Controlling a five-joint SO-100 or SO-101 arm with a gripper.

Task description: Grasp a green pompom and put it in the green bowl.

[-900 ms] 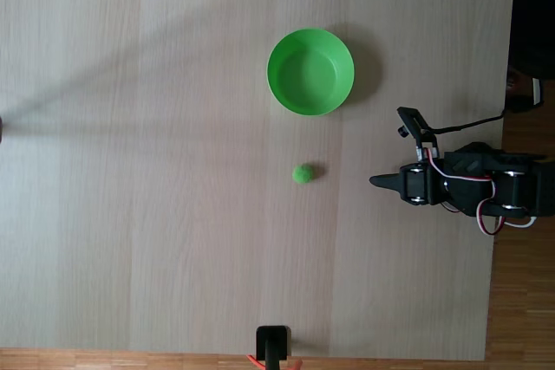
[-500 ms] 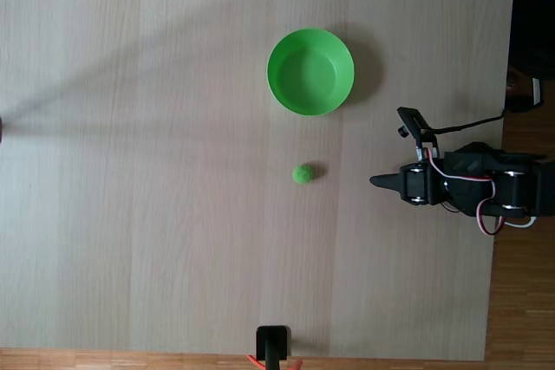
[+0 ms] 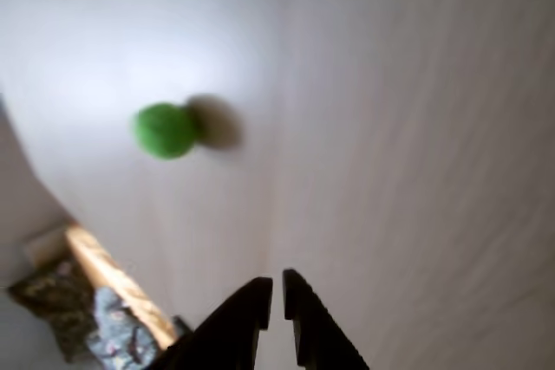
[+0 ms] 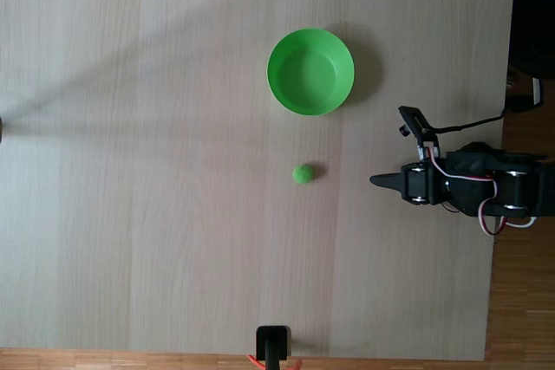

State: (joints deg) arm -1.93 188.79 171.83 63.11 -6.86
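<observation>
One little green pompom (image 4: 303, 173) sits by itself on the table (image 4: 156, 171). It is a small fuzzy ball. Nothing touches it. In the fixed view it is near the middle of the table, a bit to the right. In the wrist view the pompom (image 3: 164, 130) looks blurry and sits up and to the left, with a dark shadow just beside it on its right.

Above the pompom in the fixed view is the green bowl (image 4: 310, 71). It is round and bright, and much bigger than the pompom. The bowl stands the right way up, and its inside looks bare green all over. The pompom and the bowl do not touch; pale wood shows between them.

To the right of the pompom in the fixed view is the gripper (image 4: 374, 181). Its black tip points left, toward the pompom, but it is apart from it. In the wrist view the gripper (image 3: 272, 292) comes up from the bottom edge. Its two dark fingers (image 3: 244, 309) are almost pressed together, with only a thin slit between the tips. They pinch nothing.

The table is light wood with thin lines running along it. A small black thing (image 4: 272, 343) sits at the bottom edge of the table in the fixed view.
</observation>
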